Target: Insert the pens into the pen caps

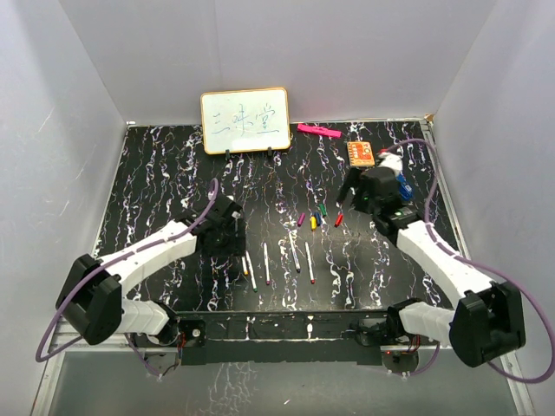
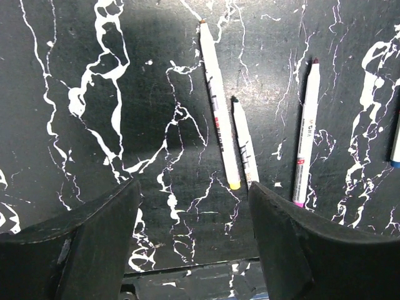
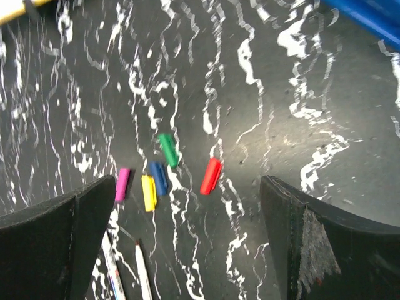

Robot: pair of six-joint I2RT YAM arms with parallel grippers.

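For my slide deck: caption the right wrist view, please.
Right gripper, jaws open, above five loose pen caps on the black marbled table.

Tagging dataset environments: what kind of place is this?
Probably a lab robot cell: plain white walls box in a black marbled table, with a left arm and right arm bolted at its near edge.

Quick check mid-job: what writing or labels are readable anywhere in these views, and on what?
"三味堂", as best it reads: blue handwriting on the whiteboard at the back of the table.
Printed lettering on the barrels of the pens: too blurred to read.
Markings on the orange card: too small to read.
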